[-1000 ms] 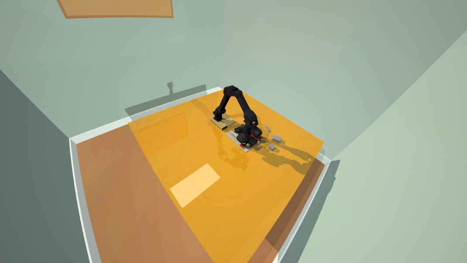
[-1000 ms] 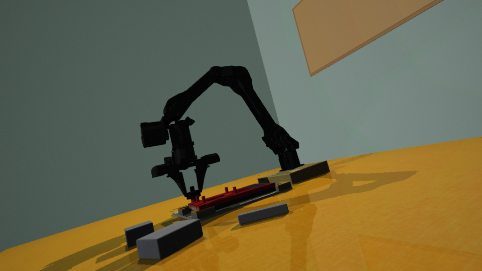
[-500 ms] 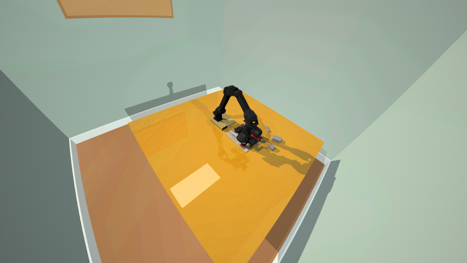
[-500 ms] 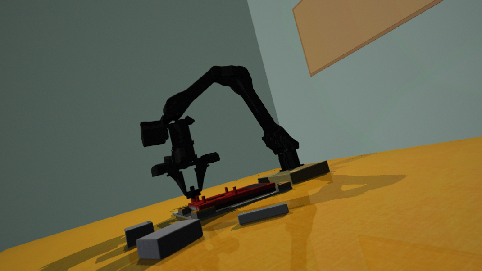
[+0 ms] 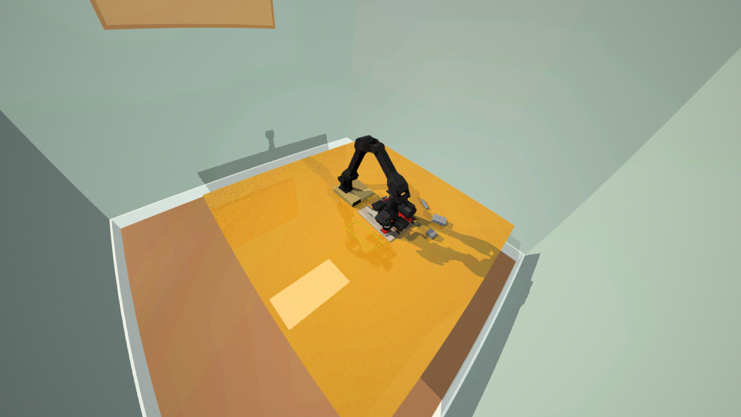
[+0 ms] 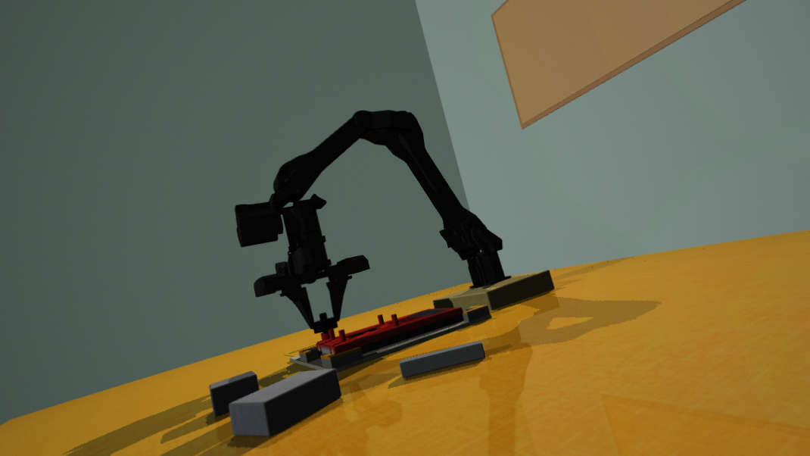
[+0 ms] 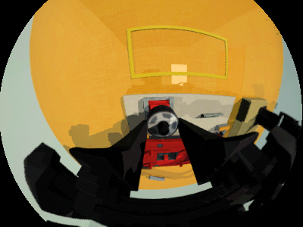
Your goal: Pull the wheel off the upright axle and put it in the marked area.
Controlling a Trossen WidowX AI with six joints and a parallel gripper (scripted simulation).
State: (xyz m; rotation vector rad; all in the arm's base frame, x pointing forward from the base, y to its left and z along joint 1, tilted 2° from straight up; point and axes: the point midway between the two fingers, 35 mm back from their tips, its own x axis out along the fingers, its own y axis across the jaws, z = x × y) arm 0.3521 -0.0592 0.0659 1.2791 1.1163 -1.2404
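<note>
Orange worktop [image 5: 320, 332], glossy. On it: tan arm-base slab [image 6: 501, 290]; pale plate [image 7: 207, 106] bearing red fixture [image 6: 390, 327]; yellow-outlined marked area [image 7: 177, 52] just beside the plate; three grey blocks [image 6: 285, 402], [image 6: 233, 391], [image 6: 441, 358] near the fixture.

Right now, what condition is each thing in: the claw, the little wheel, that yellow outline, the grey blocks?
gripper: shut on the wheel, low over the red board.
wheel: on its axle, clamped between the fingers.
marked area: nothing inside it.
red board: flat on the table.
grey blocks: lying loose, untouched.
</note>
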